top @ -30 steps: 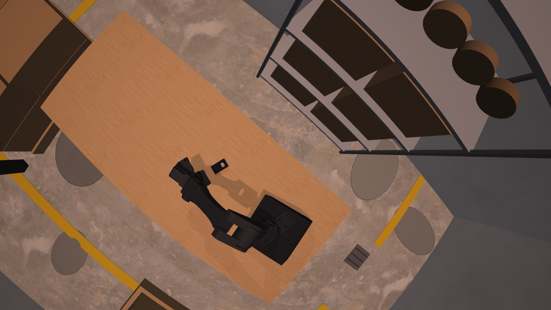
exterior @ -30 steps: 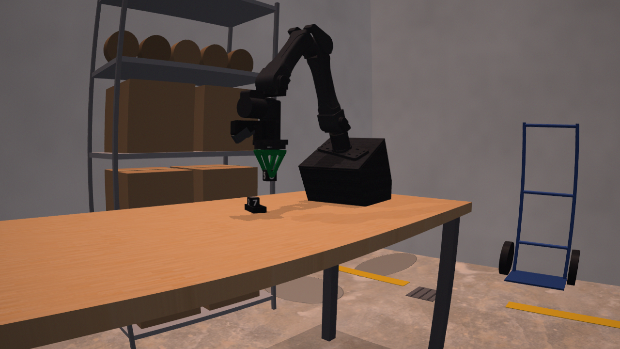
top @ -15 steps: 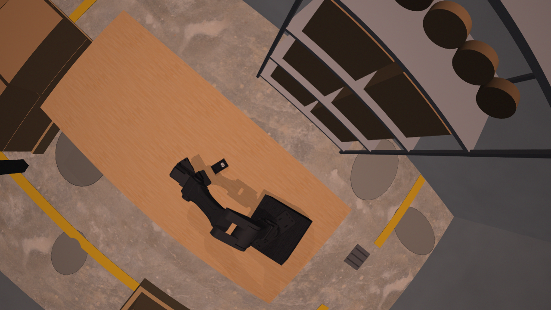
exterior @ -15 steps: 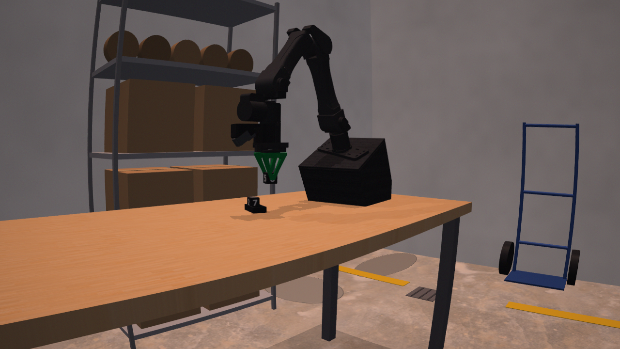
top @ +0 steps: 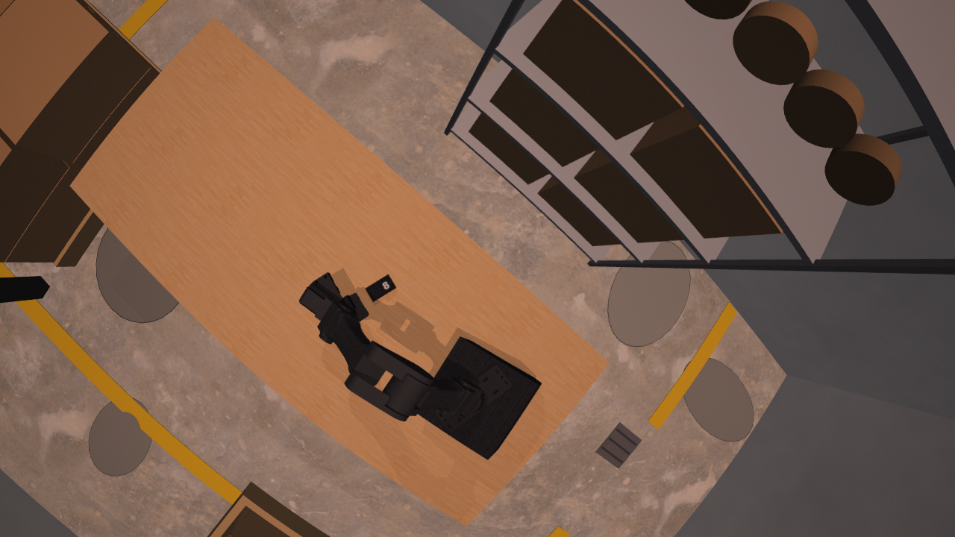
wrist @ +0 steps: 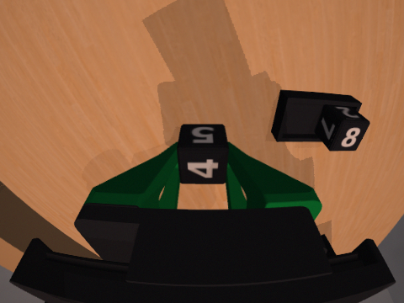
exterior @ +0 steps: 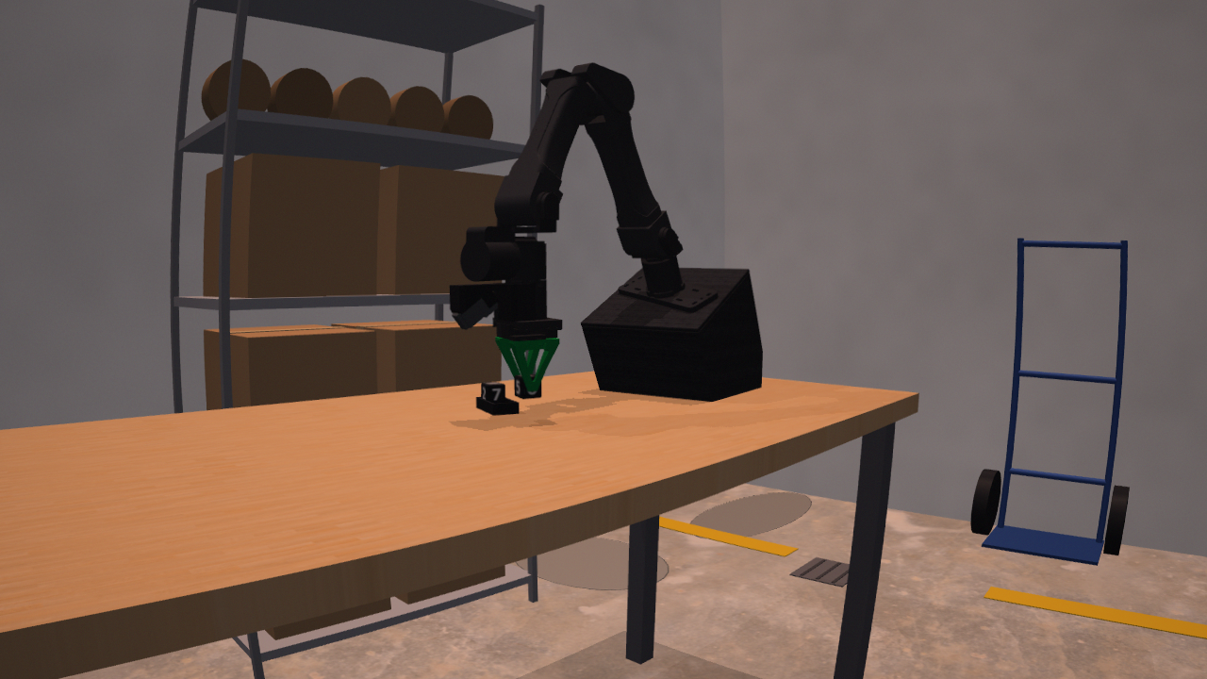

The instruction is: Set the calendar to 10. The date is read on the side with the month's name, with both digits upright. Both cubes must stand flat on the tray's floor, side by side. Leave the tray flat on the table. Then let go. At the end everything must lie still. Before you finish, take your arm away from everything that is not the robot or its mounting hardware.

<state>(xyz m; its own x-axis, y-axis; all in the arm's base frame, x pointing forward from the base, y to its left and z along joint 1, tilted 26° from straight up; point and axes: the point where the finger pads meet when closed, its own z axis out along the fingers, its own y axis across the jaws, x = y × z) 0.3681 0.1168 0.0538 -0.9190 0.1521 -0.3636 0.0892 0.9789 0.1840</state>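
Observation:
My gripper (wrist: 202, 149) with green fingers is shut on a black calendar cube (wrist: 204, 154). The cube shows a 4 toward the wrist camera and a 5 on its far face. In the side view the gripper (exterior: 526, 381) points straight down and holds the cube (exterior: 527, 389) low over the table, just right of the tray. I cannot tell if the cube touches the table. The small black tray (wrist: 303, 114) lies flat on the table. The second cube (wrist: 345, 130) (top: 385, 285) (exterior: 492, 392) stands at one end of the tray, with 8 on top and 7 on its side.
The arm's black base block (exterior: 675, 333) stands on the table behind the gripper. A shelf rack with boxes and rolls (exterior: 338, 219) stands beyond the table's far edge. A blue hand truck (exterior: 1054, 396) stands on the floor at the right.

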